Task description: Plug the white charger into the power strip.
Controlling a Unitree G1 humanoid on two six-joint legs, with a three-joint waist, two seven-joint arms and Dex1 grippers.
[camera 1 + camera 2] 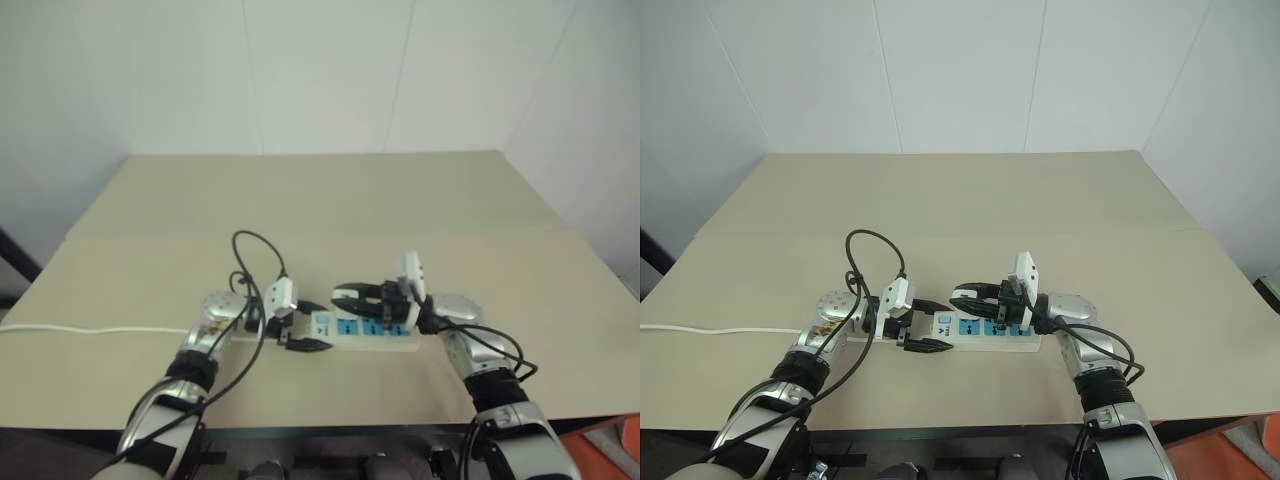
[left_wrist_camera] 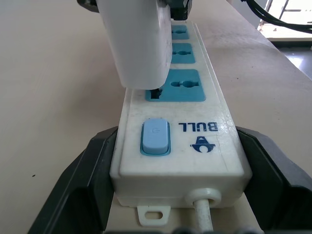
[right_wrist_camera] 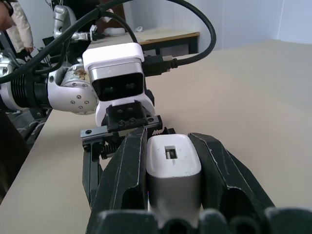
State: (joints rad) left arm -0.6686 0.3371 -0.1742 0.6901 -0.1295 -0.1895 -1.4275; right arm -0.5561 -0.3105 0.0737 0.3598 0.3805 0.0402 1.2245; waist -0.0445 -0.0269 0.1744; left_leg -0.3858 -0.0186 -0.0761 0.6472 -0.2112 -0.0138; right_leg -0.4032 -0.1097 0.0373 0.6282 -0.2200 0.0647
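Note:
The power strip (image 2: 195, 146) lies on the tan table, a white bar with blue socket panels and a pale blue switch. My left gripper (image 1: 930, 325) is shut on its switch end, with one black finger (image 2: 83, 185) on each long side. The white charger (image 3: 173, 165) sits between the pads of my right gripper (image 3: 170, 141), which is shut on it. Seen from the left wrist, the white charger (image 2: 139, 44) stands over the socket panel nearest the switch. Its lower end is still a little above the strip's face there. Its prongs are hidden.
The strip's thin white cord (image 1: 720, 330) runs off along the table (image 1: 970, 200) to the left. Black cables loop above my left wrist (image 1: 875, 250). White walls stand behind the table, and its near edge is just under my arms.

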